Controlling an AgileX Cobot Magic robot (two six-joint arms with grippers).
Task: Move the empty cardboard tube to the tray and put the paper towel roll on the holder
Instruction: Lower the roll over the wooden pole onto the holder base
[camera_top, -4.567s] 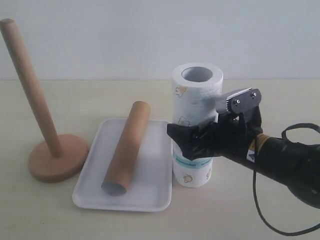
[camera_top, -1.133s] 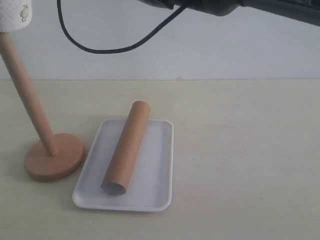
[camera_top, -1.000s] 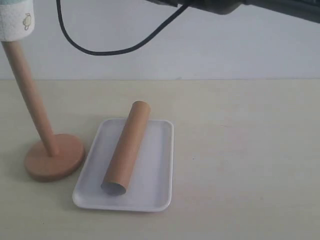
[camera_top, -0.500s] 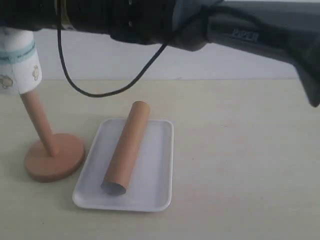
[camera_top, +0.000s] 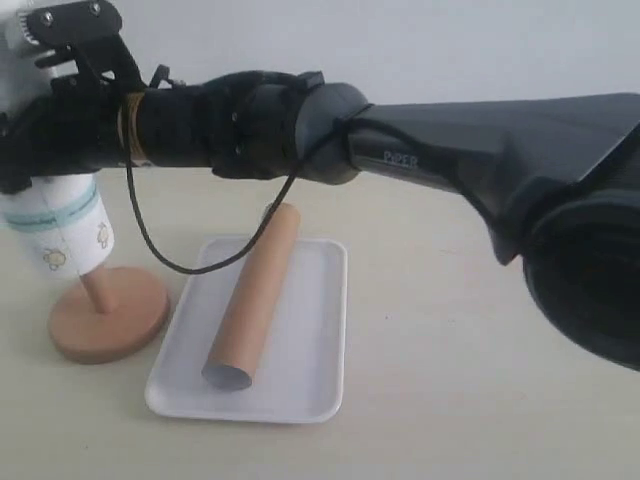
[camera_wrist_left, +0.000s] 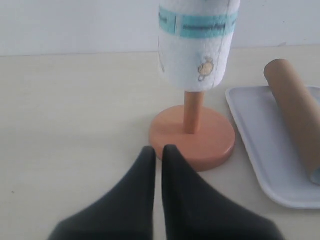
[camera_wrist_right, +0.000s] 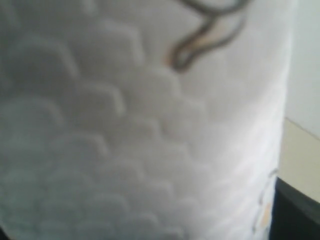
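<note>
The white paper towel roll (camera_top: 62, 232) with its teal band sits partway down the wooden holder's pole, above the round base (camera_top: 108, 318). My right gripper (camera_top: 45, 150) reaches across from the right and is shut on the roll, whose embossed paper (camera_wrist_right: 140, 125) fills the right wrist view. A short stretch of pole (camera_wrist_left: 191, 114) shows under the roll (camera_wrist_left: 196, 55). The brown cardboard tube (camera_top: 255, 295) lies lengthwise in the white tray (camera_top: 315, 345). My left gripper (camera_wrist_left: 157, 150) is shut and empty, held well back from the holder base (camera_wrist_left: 200, 145).
The right arm (camera_top: 430, 160) spans the exterior view above the tray and tube. In the left wrist view the tray (camera_wrist_left: 252, 127) and tube (camera_wrist_left: 295, 110) lie just beside the holder base. All of it rests on a pale tabletop (camera_top: 470, 330).
The right arm has come down, and the roll has slid from the pole's top to well down the pole. Tube, tray and holder base have not moved.
</note>
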